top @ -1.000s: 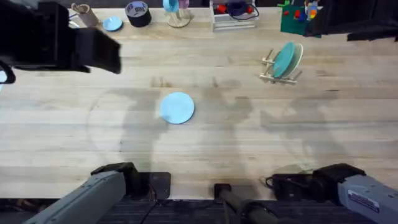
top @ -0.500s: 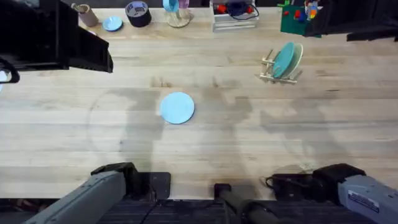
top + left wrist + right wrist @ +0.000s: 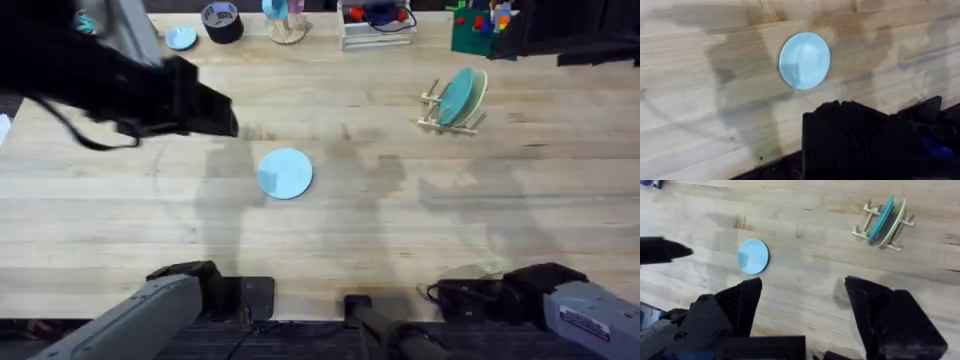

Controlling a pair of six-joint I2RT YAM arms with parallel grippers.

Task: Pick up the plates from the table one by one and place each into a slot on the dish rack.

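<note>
The pale sky blue plate (image 3: 286, 172) lies flat on the counter (image 3: 400, 240) a little left of the middle of the overhead frame, with bare wood all around it. The teal plate (image 3: 457, 96) stands on edge in a slot of the dish rack (image 3: 436, 112) at the upper right, leaning against a cream plate (image 3: 476, 92) slotted just behind it.

The left end effector (image 3: 215, 112) reaches in from the upper left, large and dark, its tip up and to the left of the blue plate and apart from it; its fingers are closed. In the left wrist view the blue plate (image 3: 804, 60) sits just beyond the dark body of the arm.

The right end effector (image 3: 802, 305) is released, its two fingers spread wide and holding nothing, with the blue plate (image 3: 753, 256) and the rack (image 3: 884, 222) both well ahead of it.
</note>
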